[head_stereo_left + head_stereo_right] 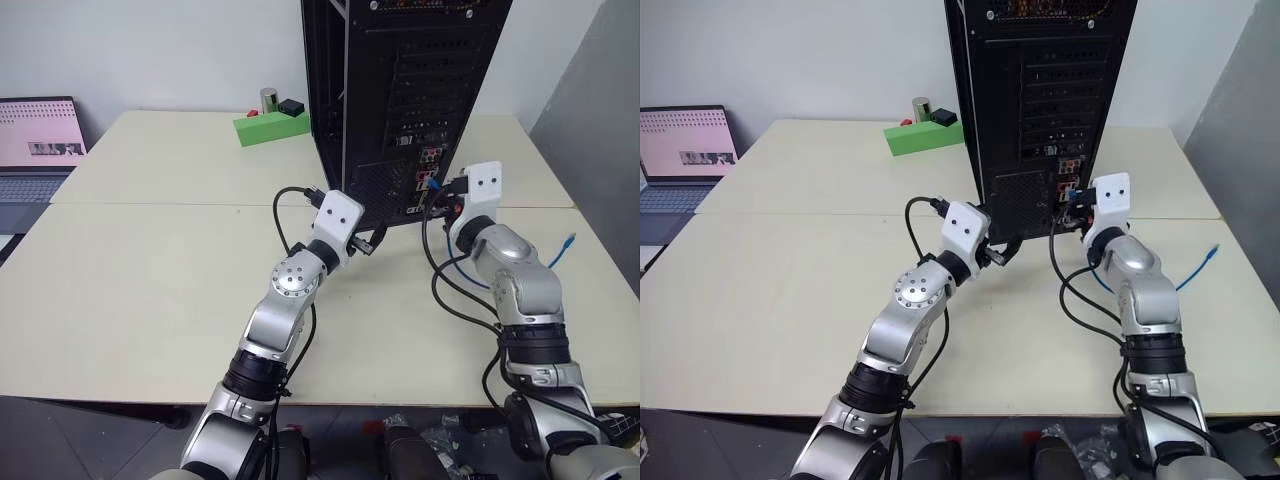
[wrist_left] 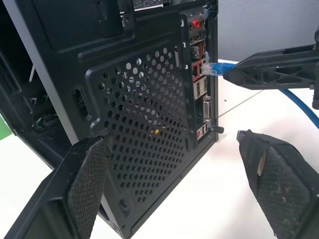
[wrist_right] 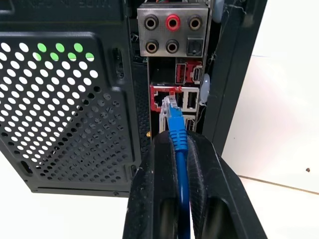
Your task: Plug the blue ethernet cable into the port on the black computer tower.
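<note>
Two grippers were up at the rear of the black computer tower [image 1: 400, 90], which stood upright at the far middle of the pale table [image 1: 150, 280]. The right gripper [image 3: 174, 149] was pinching the blue ethernet cable [image 3: 178, 137] just behind its clear plug, with the plug pointing at the red-framed port [image 3: 160, 98] in the connector cluster low on the right of the rear panel. In the right wrist view the plug tip overlapped the port's opening, but whether it had entered or merely stood in front of it could not be told for sure; in the left wrist view it seemed to sit right at the cluster, not clearly seated. The rest of the cable trailed back under the right arm, and its other end [image 1: 568, 242] lay loose on the table to the right. The left gripper [image 2: 174, 184] was spread wide and held nothing, near the foot of the perforated grille. By this showing the pick-up and approach were done; the final alignment, the push home and the release remained.
</note>
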Controlling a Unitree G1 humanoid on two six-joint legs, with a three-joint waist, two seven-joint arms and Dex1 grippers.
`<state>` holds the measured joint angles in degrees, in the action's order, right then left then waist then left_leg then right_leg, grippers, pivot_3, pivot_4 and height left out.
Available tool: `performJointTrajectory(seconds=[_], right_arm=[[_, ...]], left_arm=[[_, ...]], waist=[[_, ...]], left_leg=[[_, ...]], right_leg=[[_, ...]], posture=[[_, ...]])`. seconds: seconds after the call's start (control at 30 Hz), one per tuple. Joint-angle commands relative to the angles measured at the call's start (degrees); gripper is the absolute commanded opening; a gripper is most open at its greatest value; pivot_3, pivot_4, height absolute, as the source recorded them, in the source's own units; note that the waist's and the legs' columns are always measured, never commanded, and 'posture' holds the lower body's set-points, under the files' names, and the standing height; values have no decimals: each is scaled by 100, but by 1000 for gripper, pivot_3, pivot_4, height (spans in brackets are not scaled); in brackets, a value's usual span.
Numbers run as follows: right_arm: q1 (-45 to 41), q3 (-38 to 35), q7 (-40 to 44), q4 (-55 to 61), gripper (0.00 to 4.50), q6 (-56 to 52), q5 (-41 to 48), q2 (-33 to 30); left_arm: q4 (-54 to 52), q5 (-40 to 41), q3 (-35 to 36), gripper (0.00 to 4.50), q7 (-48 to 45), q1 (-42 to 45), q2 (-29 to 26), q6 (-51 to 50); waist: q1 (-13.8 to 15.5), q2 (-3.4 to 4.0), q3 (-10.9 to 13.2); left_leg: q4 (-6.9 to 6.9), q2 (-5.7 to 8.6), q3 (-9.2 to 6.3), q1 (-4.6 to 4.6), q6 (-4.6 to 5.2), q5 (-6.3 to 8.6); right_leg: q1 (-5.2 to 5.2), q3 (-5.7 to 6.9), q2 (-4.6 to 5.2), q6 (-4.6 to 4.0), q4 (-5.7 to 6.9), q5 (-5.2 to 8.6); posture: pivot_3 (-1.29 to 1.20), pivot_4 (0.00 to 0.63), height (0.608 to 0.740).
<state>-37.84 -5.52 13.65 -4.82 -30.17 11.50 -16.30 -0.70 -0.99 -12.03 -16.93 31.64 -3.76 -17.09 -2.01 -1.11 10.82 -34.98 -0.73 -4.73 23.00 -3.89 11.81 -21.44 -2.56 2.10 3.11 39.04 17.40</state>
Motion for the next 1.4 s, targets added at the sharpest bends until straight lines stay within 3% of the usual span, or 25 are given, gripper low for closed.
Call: performJointTrajectory(seconds=[0.03, 1.4], right_arm=[[-239, -27, 27, 41, 2, 68, 17, 7], [-618, 2, 163, 0, 1, -380, 83, -75]], left_arm=[[-261, -10, 27, 4229, -30, 162, -17, 96], [-205, -20, -7, 4229, -2, 158, 20, 162]], waist=[[0, 0, 0], [-54, 0, 0]], left_leg=[[0, 0, 0, 0, 0, 0], [0, 0, 1, -1, 0, 0]], right_leg=[[0, 0, 0, 0, 0, 0], [-2, -1, -1, 0, 1, 0]], posture=[[0, 150, 740], [0, 150, 740]])
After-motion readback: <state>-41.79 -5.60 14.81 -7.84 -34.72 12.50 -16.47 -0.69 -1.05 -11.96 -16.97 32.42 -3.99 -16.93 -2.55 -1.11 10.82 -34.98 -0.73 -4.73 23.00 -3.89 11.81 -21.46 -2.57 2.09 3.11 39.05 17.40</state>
